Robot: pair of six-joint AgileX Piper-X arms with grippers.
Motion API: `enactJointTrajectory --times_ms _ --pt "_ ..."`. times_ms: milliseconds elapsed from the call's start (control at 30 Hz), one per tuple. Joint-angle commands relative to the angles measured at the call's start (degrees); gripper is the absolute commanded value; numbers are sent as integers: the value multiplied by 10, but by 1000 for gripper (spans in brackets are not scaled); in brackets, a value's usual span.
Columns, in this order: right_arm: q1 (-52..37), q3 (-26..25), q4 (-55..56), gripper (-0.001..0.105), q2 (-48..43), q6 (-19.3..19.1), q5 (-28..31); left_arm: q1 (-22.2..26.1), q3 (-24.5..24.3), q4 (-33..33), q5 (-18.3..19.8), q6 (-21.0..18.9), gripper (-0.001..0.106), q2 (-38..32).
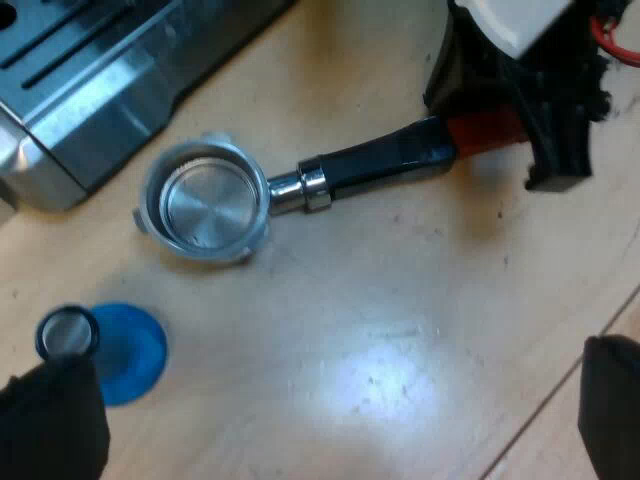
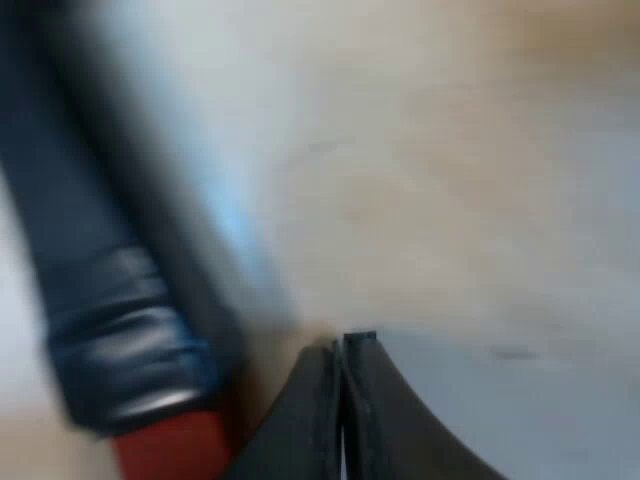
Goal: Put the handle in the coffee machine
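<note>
Your portafilter (image 1: pixel 205 200) lies flat on the wooden table (image 1: pixel 400 330) with its basket mouth up. It is just beside the base of the espresso machine (image 1: pixel 100 90) and not locked into it, so I judge the task is only at its start. Its dark handle (image 1: pixel 385 160) points away from the machine, which leaves the red end (image 1: pixel 485 130) free for a grasp, and your right gripper (image 2: pixel 343 345) is right at that end. In its own wrist view, though, the two black fingers are pressed together with only a seam showing. They sit low at the table alongside the handle and grip nothing. You would likely need to spread them and shift over the handle before any lift. Your left gripper (image 1: pixel 335 355) hovers above the table with its fingers spread wide and nothing in them. It is near the blue tamper (image 1: pixel 125 350), which rests apart from the portafilter. That high position probably serves as your overview of the pickup.
</note>
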Motion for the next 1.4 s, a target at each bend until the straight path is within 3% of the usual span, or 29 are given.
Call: enactJointTrajectory --times_ms 33,200,333,667,800,867,1400 --pt "31 1 16 0 0 -12 -20 -2 -1 31 -14 -5 98 0" --pt "47 1 22 0 0 -12 -23 -2 -1 51 -36 -20 98 0" --pt "78 1 39 0 0 -29 -99 -2 -17 65 -44 -27 98 -11" --pt "145 -15 -5 0 0 -46 -99 -2 -72 113 -67 -42 98 -46" --pt "149 -17 -56 0 7 -23 -99 -2 -73 133 -113 -46 98 -46" --pt "149 -24 -69 0 17 -20 -99 -2 -73 133 -113 -46 98 -46" --pt "153 -158 -158 0 128 26 -114 -2 -74 133 -113 -52 98 -46"
